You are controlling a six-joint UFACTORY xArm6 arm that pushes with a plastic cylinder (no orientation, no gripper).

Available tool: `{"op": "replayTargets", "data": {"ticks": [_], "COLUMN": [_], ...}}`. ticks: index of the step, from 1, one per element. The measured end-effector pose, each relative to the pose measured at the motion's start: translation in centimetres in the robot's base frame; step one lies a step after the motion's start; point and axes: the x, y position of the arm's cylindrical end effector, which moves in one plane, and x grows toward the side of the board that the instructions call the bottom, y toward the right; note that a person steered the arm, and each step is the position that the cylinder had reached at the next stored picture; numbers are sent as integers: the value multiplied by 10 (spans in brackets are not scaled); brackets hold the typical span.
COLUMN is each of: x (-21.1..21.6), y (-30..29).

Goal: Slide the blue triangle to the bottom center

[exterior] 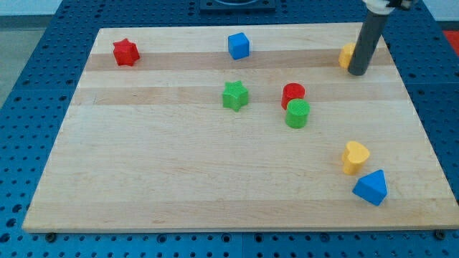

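Blue triangle [370, 188] sits on the bench [143, 179] near its bottom right corner, just below-right of the yellow heart [354, 157]. The arm carries no hand, only a rod. My tip [357, 72] rests far above the triangle, touching a yellow block [346, 55], shape unclear. Red cylinder [292, 94] and green cylinder [297, 114] lie up-left of the triangle.

A single camera looks down at a slant from beyond the view's bottom edge of the pale wooden counter [179, 179], facing toward its far edge at the view's top. It sits far enough back that nearly the whole board shows, with blue perforated metal base [43, 86] around it.
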Motion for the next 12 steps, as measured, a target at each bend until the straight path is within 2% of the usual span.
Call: {"op": "replayTargets", "data": {"ticks": [1, 2, 3, 5, 6, 7, 8, 9, 10, 11, 12], "x": [-21, -17, 21, 25, 94, 121, 185, 253, 295, 294, 269], "y": [0, 0, -2, -2, -2, 6, 32, 23, 12, 12, 4]}}
